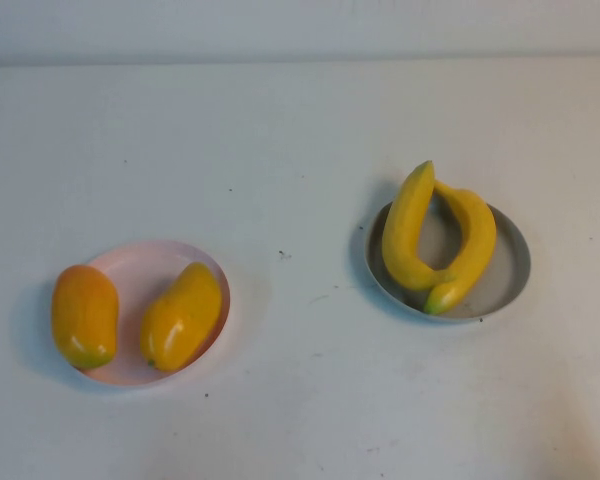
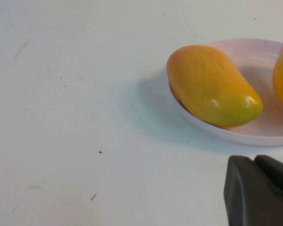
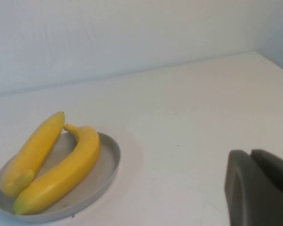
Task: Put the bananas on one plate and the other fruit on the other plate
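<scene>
Two bananas (image 1: 435,240) lie together on the grey-blue plate (image 1: 510,270) at the right; they also show in the right wrist view (image 3: 56,165) on that plate (image 3: 111,160). Two mango-like fruits (image 1: 182,315) (image 1: 84,315) lie on the pale pink plate (image 1: 140,265) at the left. The left wrist view shows one of them (image 2: 212,84) on the pink plate (image 2: 254,52). My left gripper (image 2: 254,160) is shut and empty, a little off the pink plate. My right gripper (image 3: 251,153) is shut and empty, apart from the grey plate. Neither gripper shows in the high view.
The white table (image 1: 300,130) runs back to a pale wall (image 1: 300,25). Small dark specks mark the table between the plates (image 1: 283,255). The table's far right corner shows in the right wrist view (image 3: 257,52).
</scene>
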Available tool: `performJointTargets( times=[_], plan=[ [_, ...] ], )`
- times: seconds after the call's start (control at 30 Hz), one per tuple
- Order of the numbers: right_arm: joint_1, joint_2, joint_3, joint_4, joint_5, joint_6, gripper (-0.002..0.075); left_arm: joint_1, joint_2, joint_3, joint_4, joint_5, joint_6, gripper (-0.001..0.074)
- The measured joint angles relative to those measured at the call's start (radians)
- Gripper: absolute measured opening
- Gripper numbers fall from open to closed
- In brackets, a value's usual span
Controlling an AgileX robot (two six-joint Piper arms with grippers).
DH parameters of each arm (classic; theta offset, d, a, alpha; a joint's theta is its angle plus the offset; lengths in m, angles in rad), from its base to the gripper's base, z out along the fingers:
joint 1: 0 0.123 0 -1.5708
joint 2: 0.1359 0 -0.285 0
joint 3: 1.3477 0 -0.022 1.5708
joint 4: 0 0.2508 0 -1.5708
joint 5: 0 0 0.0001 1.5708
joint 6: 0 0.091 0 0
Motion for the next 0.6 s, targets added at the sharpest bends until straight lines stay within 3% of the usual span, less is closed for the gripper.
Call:
performJointTargets(
  times=[0.33, 0.6],
  plan=[
    [0.0, 0.0, 0.0, -0.04, 0.025, -0.049, -0.0015, 0.0, 0.0, 0.0, 0.0, 0.0, 0.0, -0.0001],
    [0.0, 0.0, 0.0, -0.042, 0.182, -0.12, -0.0015, 0.0, 0.0, 0.0, 0.0, 0.0, 0.0, -0.0002]
  ],
)
